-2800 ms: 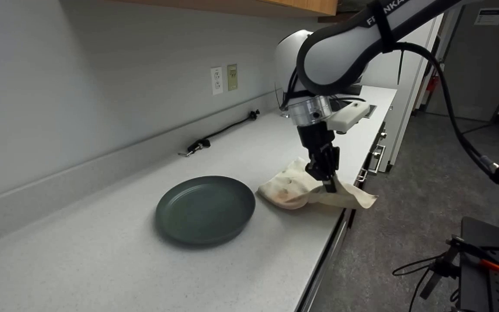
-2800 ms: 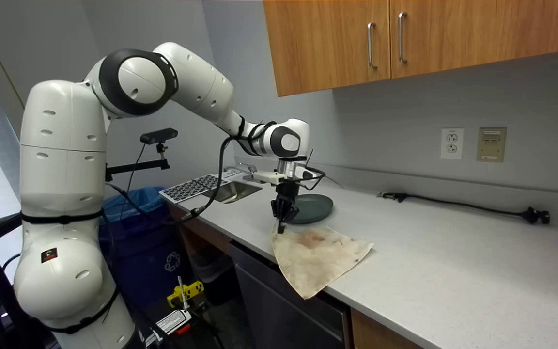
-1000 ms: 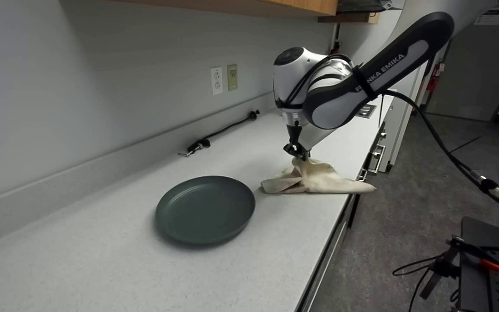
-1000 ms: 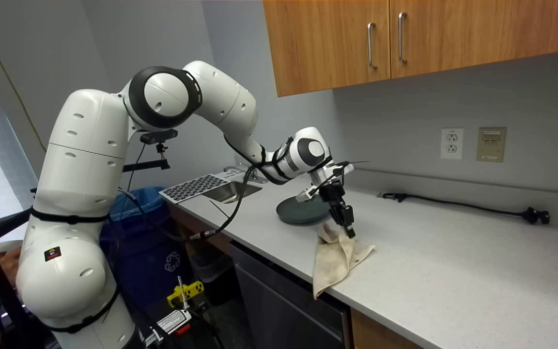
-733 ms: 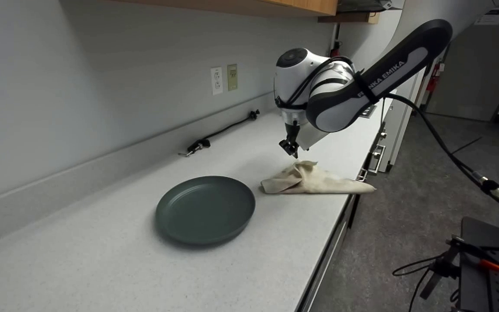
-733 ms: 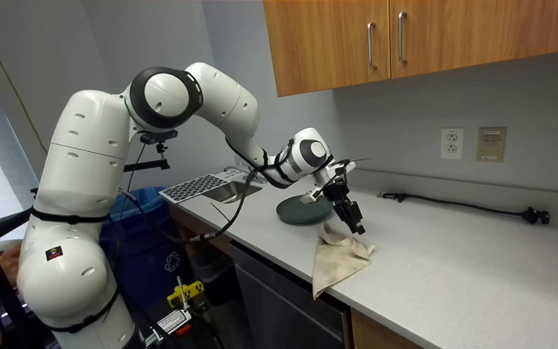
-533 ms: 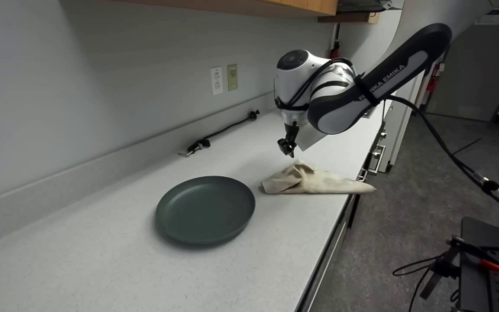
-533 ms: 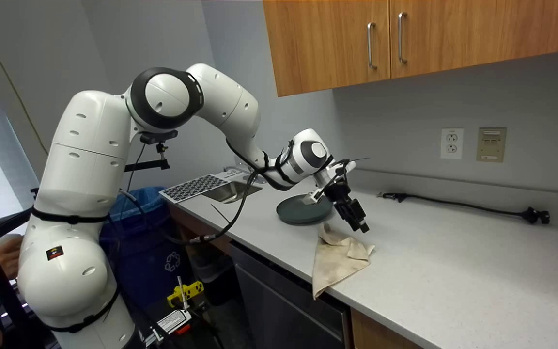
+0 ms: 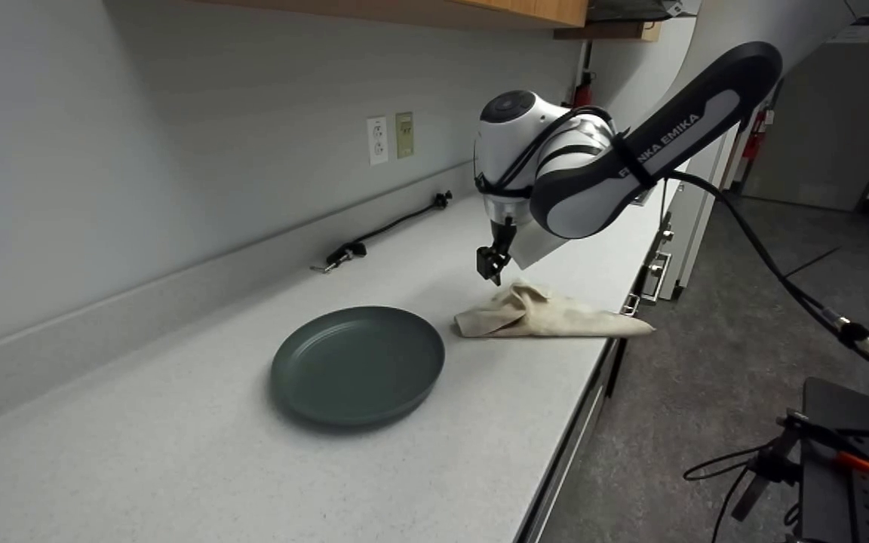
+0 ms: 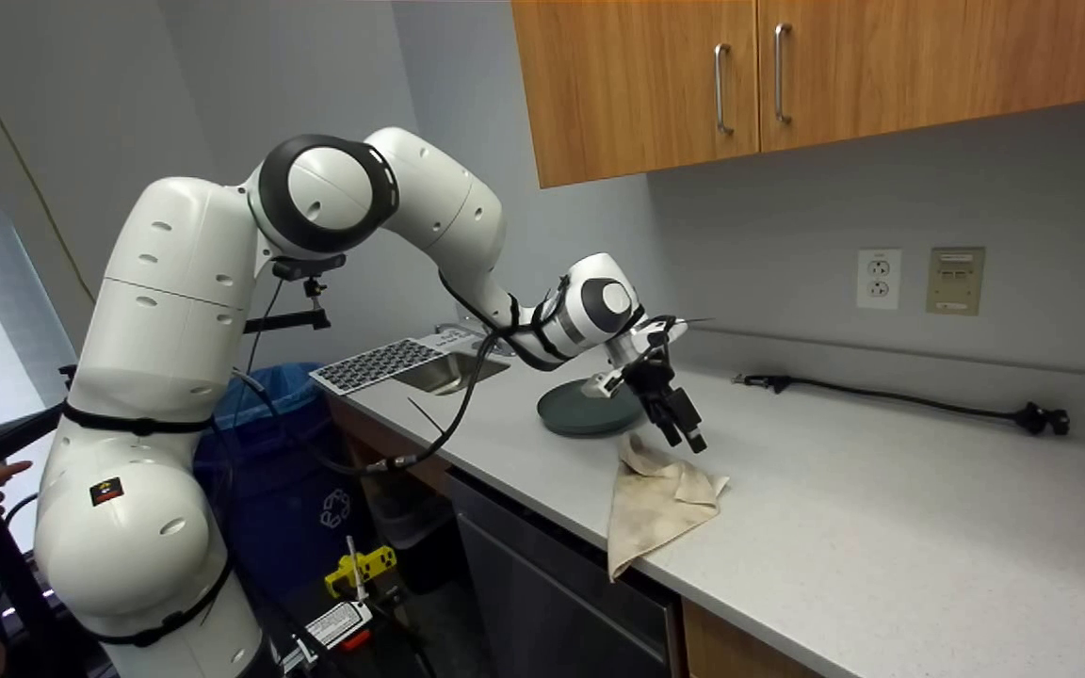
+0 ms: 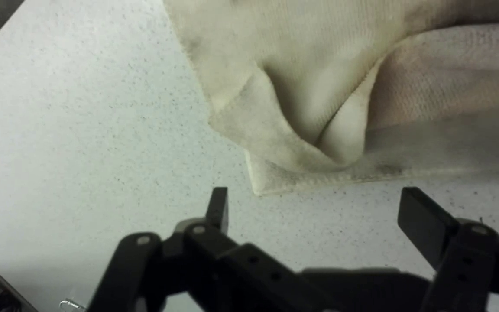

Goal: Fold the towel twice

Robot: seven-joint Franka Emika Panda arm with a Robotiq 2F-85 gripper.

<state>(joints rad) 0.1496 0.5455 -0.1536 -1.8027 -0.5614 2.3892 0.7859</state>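
Though spread wide and empty at gripper [image 11: 314, 200], likely needed to aim toward counter edge [image 10: 740, 616] for towel [image 10: 660, 508], lying apart, lengthwise toward that edge, overhanging it by one corner.

arm [image 10: 326, 188]: sharply bent midway | wrist [image 10: 604, 299]: angled downward | gripper [image 11: 313, 210]: tilted down, jaws wide apart

One gripper [image 11: 314, 203], one towel [image 10: 657, 508], one round plate [image 9: 359, 366], one black cord-like item [image 10: 900, 399], one table [image 10: 882, 546], one sink [image 10: 439, 377], one blue bin [image 10: 288, 499]; two wall plates [image 10: 880, 279], two upper cabinet handles [image 10: 719, 89].
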